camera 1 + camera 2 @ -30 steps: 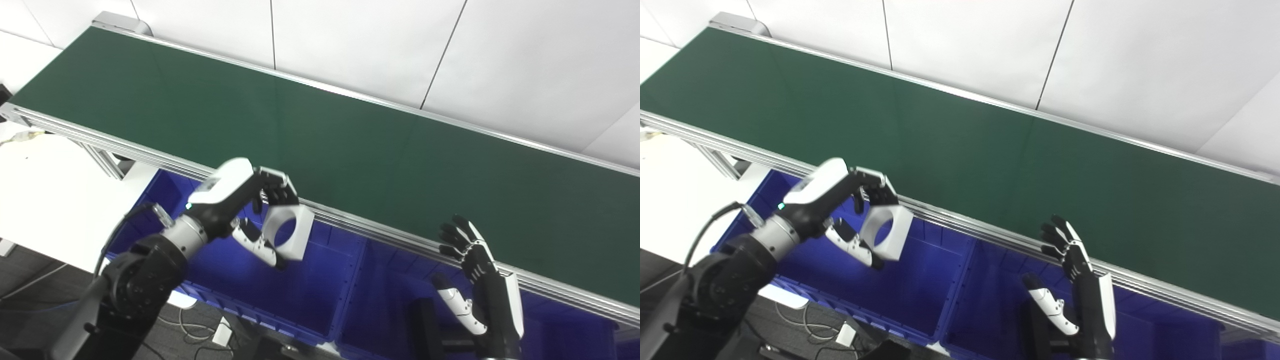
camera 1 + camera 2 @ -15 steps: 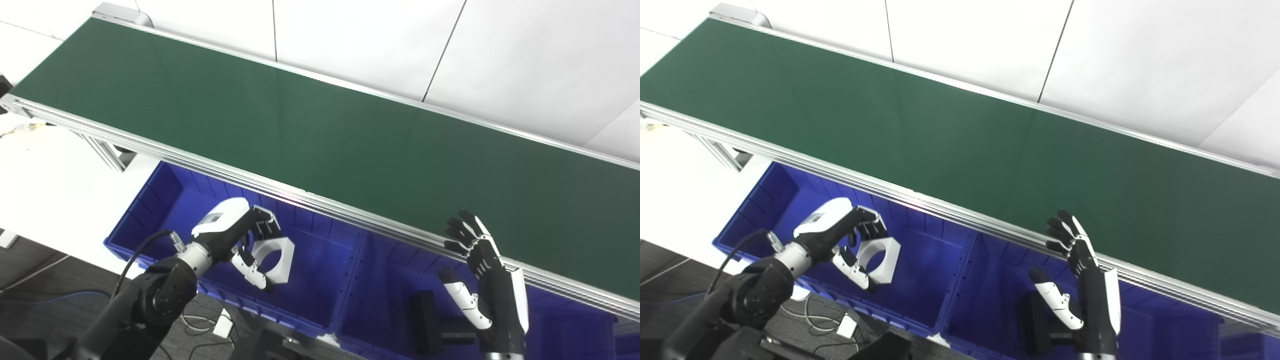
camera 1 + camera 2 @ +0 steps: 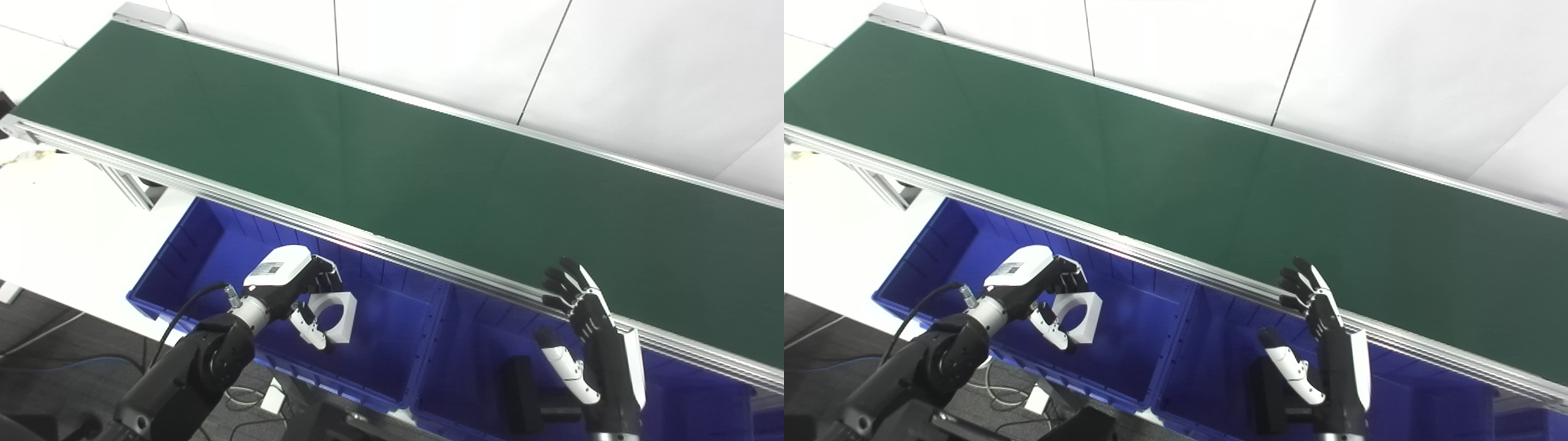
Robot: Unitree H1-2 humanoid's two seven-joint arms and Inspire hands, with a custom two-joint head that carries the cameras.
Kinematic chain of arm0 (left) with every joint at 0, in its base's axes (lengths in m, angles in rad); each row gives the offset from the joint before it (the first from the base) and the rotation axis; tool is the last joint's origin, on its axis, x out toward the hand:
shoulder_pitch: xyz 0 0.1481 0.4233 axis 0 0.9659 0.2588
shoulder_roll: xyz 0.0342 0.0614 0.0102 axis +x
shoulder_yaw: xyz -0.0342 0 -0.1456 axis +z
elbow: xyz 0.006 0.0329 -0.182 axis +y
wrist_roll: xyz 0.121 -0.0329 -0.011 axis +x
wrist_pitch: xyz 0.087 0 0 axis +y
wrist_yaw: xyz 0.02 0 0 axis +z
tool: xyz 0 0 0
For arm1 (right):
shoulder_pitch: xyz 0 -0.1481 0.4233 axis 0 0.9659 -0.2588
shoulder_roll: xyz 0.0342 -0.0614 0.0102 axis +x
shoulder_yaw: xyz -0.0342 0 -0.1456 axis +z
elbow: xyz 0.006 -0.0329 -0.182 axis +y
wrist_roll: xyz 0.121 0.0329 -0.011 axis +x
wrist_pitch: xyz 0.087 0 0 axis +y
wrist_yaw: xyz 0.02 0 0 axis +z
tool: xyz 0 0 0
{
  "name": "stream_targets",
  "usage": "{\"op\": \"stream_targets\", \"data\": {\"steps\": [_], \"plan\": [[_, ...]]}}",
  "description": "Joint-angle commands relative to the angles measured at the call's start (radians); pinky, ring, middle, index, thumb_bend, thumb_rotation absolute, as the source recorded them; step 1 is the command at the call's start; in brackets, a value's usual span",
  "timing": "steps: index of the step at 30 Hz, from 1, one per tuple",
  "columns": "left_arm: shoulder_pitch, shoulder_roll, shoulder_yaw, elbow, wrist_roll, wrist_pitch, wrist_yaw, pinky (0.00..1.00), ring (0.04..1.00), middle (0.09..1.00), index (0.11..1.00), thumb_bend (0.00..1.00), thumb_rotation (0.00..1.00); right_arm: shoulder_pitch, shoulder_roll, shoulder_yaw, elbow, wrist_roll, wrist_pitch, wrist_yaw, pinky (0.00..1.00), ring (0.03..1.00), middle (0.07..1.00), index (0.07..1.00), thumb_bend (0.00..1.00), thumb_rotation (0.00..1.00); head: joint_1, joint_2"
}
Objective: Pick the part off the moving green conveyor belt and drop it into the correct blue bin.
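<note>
The left robot hand (image 3: 293,288) is down inside the left blue bin (image 3: 184,257), its fingers and thumb clasped on the white part (image 3: 334,309), a blocky piece with a round hole through it. The part hangs within the bin's walls, below the aluminium rail of the green conveyor belt (image 3: 367,159), which carries nothing in view. The right robot hand (image 3: 582,331) is raised with fingers spread, holding nothing, just in front of the belt's near rail and above the right blue bin (image 3: 465,361), where a dark block (image 3: 517,392) lies. Cables (image 3: 239,398) trail on the floor beneath.
</note>
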Motion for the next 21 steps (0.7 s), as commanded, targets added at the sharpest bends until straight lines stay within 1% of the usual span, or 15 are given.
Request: {"op": "stream_targets", "data": {"steps": [1,4,6,7,8,9,11,13,14,15,18,20,21], "plan": [[-0.012,0.017,0.002,-0.017,0.014,-0.017,0.041,0.52,0.438,0.473,0.514,0.50,0.00,-0.002,0.012,0.002,-0.036,0.007,-0.010,0.001,0.73,0.804,0.827,0.890,0.66,0.66,0.001,0.001],[-0.013,0.012,0.003,-0.025,0.016,0.001,0.042,0.55,0.450,0.476,0.513,0.50,0.00,-0.002,0.013,0.002,-0.034,0.005,-0.010,0.002,0.73,0.805,0.827,0.890,0.66,0.65,0.000,-0.001],[-0.011,0.012,0.001,-0.038,0.027,0.007,0.046,0.59,0.456,0.496,0.507,0.50,0.00,-0.002,0.015,0.003,-0.033,0.004,-0.011,0.002,0.74,0.806,0.827,0.888,0.66,0.66,-0.002,-0.004],[-0.009,0.012,0.000,-0.047,0.037,0.012,0.046,0.61,0.559,0.505,0.499,0.51,0.00,-0.001,0.015,0.003,-0.032,0.003,-0.012,0.001,0.73,0.806,0.827,0.888,0.66,0.66,-0.003,-0.005],[-0.007,0.012,-0.002,-0.057,0.051,0.019,0.045,0.63,0.652,0.650,0.640,0.68,0.00,-0.001,0.016,0.004,-0.032,0.002,-0.013,0.001,0.73,0.806,0.828,0.888,0.66,0.66,-0.005,-0.007],[-0.005,0.013,-0.004,-0.068,0.062,0.025,0.041,0.65,0.703,0.732,0.723,0.76,0.00,0.000,0.017,0.004,-0.032,0.002,-0.013,0.000,0.73,0.806,0.827,0.889,0.66,0.66,-0.006,-0.008],[-0.002,0.016,-0.007,-0.086,0.079,0.036,0.033,0.67,0.768,0.835,0.824,0.84,0.00,0.000,0.017,0.004,-0.030,0.004,-0.015,0.001,0.73,0.807,0.828,0.890,0.66,0.66,-0.008,-0.009],[0.002,0.019,-0.011,-0.102,0.098,0.044,0.023,0.71,0.842,0.918,0.897,0.89,0.00,0.000,0.017,0.004,-0.027,0.006,-0.019,0.000,0.73,0.808,0.829,0.891,0.66,0.65,-0.011,-0.010],[0.003,0.021,-0.013,-0.110,0.107,0.047,0.019,0.74,0.895,0.968,0.937,0.91,0.00,0.000,0.017,0.004,-0.027,0.006,-0.020,0.000,0.73,0.807,0.827,0.890,0.66,0.64,-0.011,-0.010],[0.005,0.025,-0.016,-0.111,0.119,0.046,0.023,0.74,0.900,0.973,0.941,0.92,0.00,0.001,0.018,0.004,-0.028,0.006,-0.018,0.000,0.73,0.807,0.827,0.890,0.66,0.64,-0.015,-0.011],[0.008,0.031,-0.022,-0.119,0.146,0.050,0.022,0.77,0.972,0.998,0.991,0.96,0.00,0.003,0.019,0.005,-0.030,0.003,-0.017,-0.001,0.73,0.806,0.827,0.890,0.66,0.64,-0.020,-0.014],[0.011,0.034,-0.022,-0.133,0.162,0.059,0.016,0.78,0.993,1.000,0.999,0.98,0.00,0.003,0.020,0.005,-0.027,0.010,-0.017,0.001,0.74,0.805,0.827,0.889,0.66,0.63,-0.025,-0.015],[0.015,0.035,-0.020,-0.147,0.166,0.066,0.008,0.78,0.997,1.000,1.000,0.98,0.00,0.004,0.021,0.005,-0.025,0.012,-0.019,0.000,0.74,0.805,0.827,0.888,0.66,0.63,-0.031,-0.022]]}}
